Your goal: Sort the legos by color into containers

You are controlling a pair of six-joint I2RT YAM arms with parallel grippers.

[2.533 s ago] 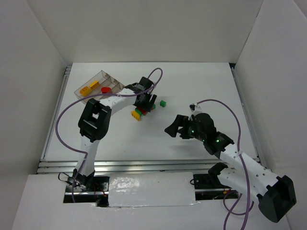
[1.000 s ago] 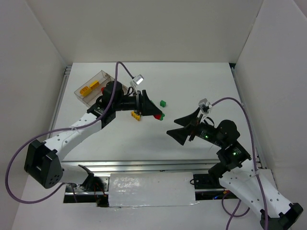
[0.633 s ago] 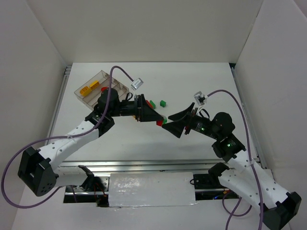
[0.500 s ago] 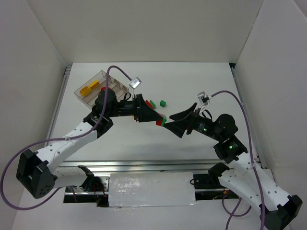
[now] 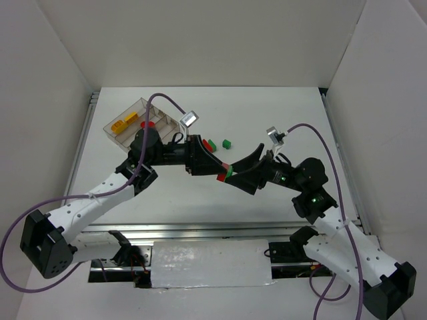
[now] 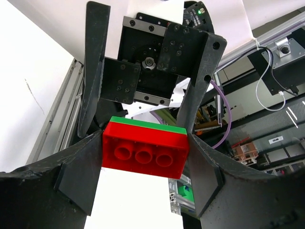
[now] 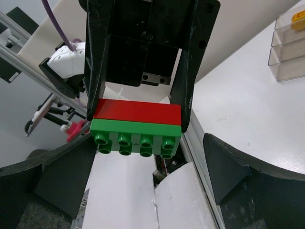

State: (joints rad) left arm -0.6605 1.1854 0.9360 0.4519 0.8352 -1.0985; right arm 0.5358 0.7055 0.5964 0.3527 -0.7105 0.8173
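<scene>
My left gripper is shut on a red lego with a green lego stuck to it, held in the air at table centre. The pair shows in the top view, red and green. My right gripper faces it, open, its fingers on either side of the green lego without touching. One loose green lego and another red-and-green pair lie on the table. The clear three-compartment tray at far left holds yellow legos and a red one.
White walls enclose the table on three sides. A metal rail runs along the near edge. The tray's corner also shows in the right wrist view. Purple cables loop above both arms.
My left gripper lifted the red-and-green pair off the table and carried it right. My right gripper swung in to meet it and now straddles the green lego.
</scene>
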